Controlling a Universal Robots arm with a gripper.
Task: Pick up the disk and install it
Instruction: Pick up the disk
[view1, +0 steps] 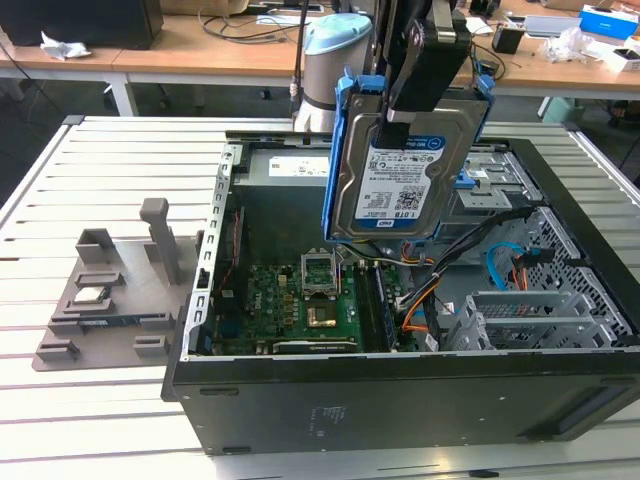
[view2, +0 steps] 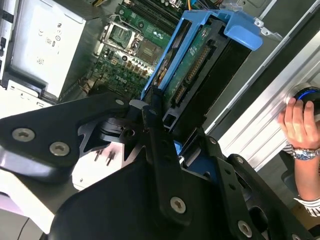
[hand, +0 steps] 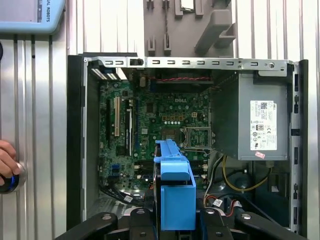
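The disk (view1: 397, 185) is a silver hard drive with a white-and-blue label in a blue carrier frame. It hangs upright in the air over the open computer case (view1: 400, 400), above the motherboard (view1: 300, 300). My gripper (view1: 402, 112) is shut on the disk's upper end, one black finger lying across its labelled face. In the second wrist view the disk (view2: 195, 65) appears edge-on, clamped between the black fingers (view2: 156, 131) of the gripper (view2: 179, 146). The first wrist view shows the blue carrier (hand: 174, 190) held in the gripper (hand: 172, 226) over the board.
A grey metal drive cage (view1: 510, 195) sits at the case's far side on the exterior view's right, with orange and blue cables below. The power supply (hand: 255, 120) fills one corner. A grey fixture (view1: 110, 290) holding a small chip stands outside the case. A person's hand (view2: 300, 122) rests on a blue-lit knob.
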